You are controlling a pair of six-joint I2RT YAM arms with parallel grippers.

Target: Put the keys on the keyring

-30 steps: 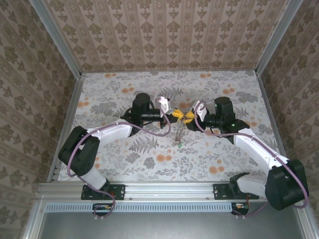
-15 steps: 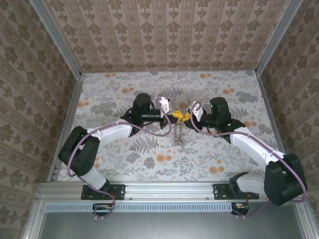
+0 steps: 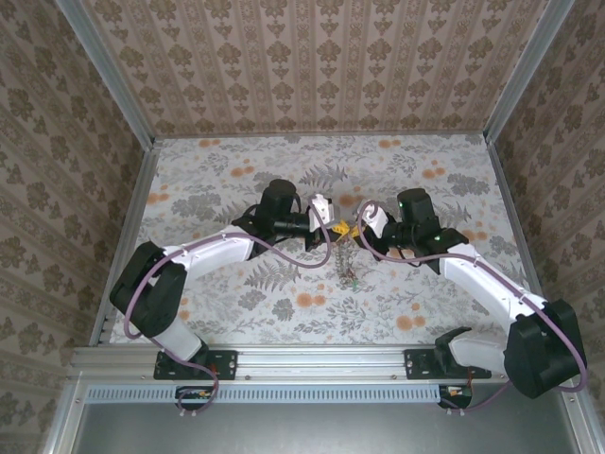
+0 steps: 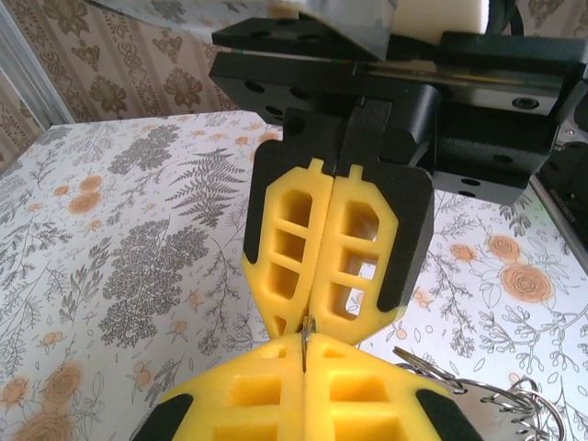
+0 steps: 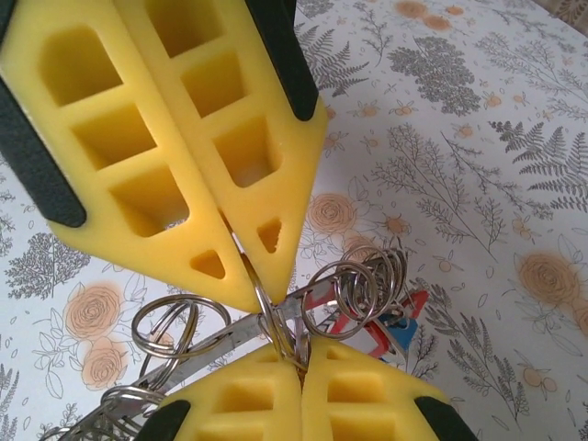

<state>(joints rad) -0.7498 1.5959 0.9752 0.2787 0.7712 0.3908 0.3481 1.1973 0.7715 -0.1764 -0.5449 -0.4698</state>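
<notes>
Yellow foam fingers, left gripper (image 3: 335, 226): pressed together at mid-table with the tips pointing right. From the left wrist, the left gripper (image 4: 303, 363) shows its two pads meeting along one seam, and a thin wire stands up out of that seam.
Left arm: the white and black left arm (image 3: 203, 253) reaches from the near-left base toward the table's middle.
Table: a floral-patterned table top (image 3: 425, 284) lies under both arms.
Keyring: the thin silvery metal keyring (image 4: 305, 337) is seen edge-on as a short piece of wire bridging the two sets of tips, and both sets pinch it. From the right wrist, the keyring (image 5: 268, 317) runs from the upper pair's tip down into the lower pair's seam.
Split rings: small silvery split rings (image 5: 356, 283) are bunched just beside the right-hand tips.
Keys: small silver keys with coloured plastic heads (image 3: 347, 266) cluster just nearer the bases than the meeting tips. One red head shows behind the rings, with a scrap of blue beside it (whether they touch the table I cannot tell).
Right gripper: the yellow-fingered right gripper (image 3: 351, 230) is pressed together on the same wire, tip to tip with the left. The right gripper (image 5: 299, 356) shows that wire entering its seam.
Right arm: the white and black right arm (image 3: 482, 279) comes in from the near-right base.
</notes>
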